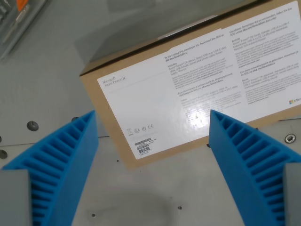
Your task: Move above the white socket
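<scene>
Two blue ribbed fingers (pixel 61 174) stick up from the bottom of the frame, one at the lower left and one at the lower right. They belong to the claw (pixel 153 172). The fingers are far apart, so the claw is wide open, and it has nothing in it. Bare grey desk (pixel 141 197) and the lower corner of a box show in the gap between them.

Past the fingers lies a flat brown cardboard box (pixel 188 84). It fills the middle and the right of the frame and sits turned at a slant. A big white label (pixel 197 80) covers most of its top, with small print in blocks and a barcode (pixel 144 147) near the box's lower corner. A bright spot of light shines on the label near the right finger.

Some small round screws (pixel 32 125) sit in the desk, one at the left edge and one at the right edge. In the upper left corner of the frame there is a grey tray (pixel 19 28) with something orange (pixel 22 4) in it, too blurry to name.

No white socket shows anywhere in this wrist view, so I cannot tell where it is.
</scene>
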